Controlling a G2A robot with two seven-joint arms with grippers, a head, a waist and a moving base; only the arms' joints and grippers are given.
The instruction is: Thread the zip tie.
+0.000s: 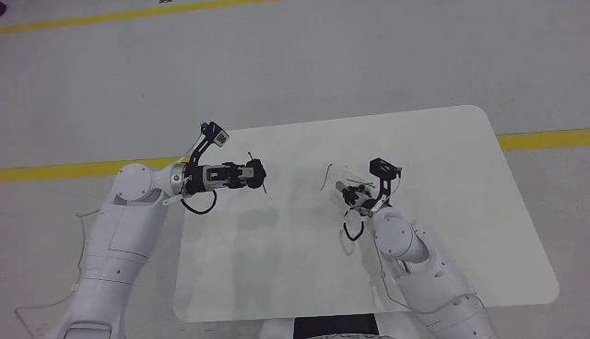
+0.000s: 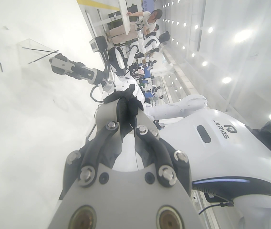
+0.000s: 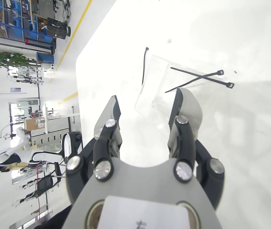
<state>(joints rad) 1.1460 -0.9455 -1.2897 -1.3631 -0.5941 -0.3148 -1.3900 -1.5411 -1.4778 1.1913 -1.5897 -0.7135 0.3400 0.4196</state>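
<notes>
My left gripper hangs over the table's left part, shut on a thin black zip tie. In the left wrist view its strap runs between the closed fingers. My right gripper stands open just above the table, nothing between its fingers, right beside a clear plastic bag. Two crossed black zip ties lie on that bag, one strap end near a fingertip. Another zip tie lies along the bag's far edge, on the table between the two grippers.
The white table has bare surface to the right of and in front of both arms. Its rounded corner and edge lie beyond the bag in the right wrist view. Yellow floor lines run behind the table.
</notes>
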